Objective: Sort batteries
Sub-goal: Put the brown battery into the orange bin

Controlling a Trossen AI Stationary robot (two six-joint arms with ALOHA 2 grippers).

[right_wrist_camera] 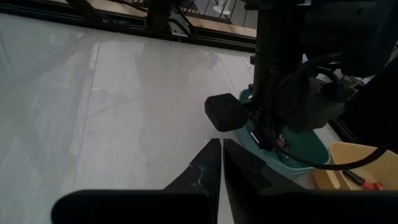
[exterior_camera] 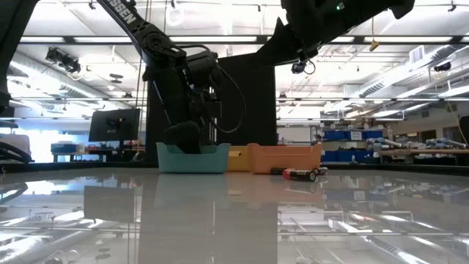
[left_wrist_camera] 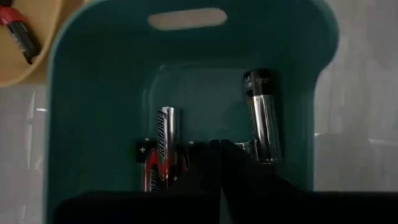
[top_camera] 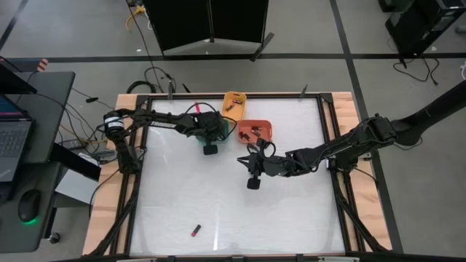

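Left hand [left_wrist_camera: 219, 163] down inside the teal bin [left_wrist_camera: 93, 112], fingers pressed together with nothing between them, just above the batteries [left_wrist_camera: 163, 149] lying on the bin's floor, among them one red and silver, one silver with a dark cap [left_wrist_camera: 261, 115], both lengthwise toward the bin's handle slot. Teal bin [top_camera: 211, 127] near the far edge of the tabletop [top_camera: 218, 204], with a yellow bin [top_camera: 234, 104] just beyond it and an orange bin [top_camera: 254, 131] beside it, toward the right arm. More batteries in both: a red and black one [left_wrist_camera: 17, 31] and another in the yellow bin, a few small ones [top_camera: 253, 132] in the orange. Right hand [right_wrist_camera: 221, 155] raised over bare tabletop on the near side of the orange bin, fingers closed tip to tip with only a thin slit between, holding nothing; the same hand [top_camera: 253, 178] just in front of the orange bin from above. Batteries loose on the tabletop, just in front of the orange bin [exterior_camera: 286, 158] in the low view. Another lone red battery [top_camera: 196, 231] well apart from the teal bin, close to the near edge of the tabletop.
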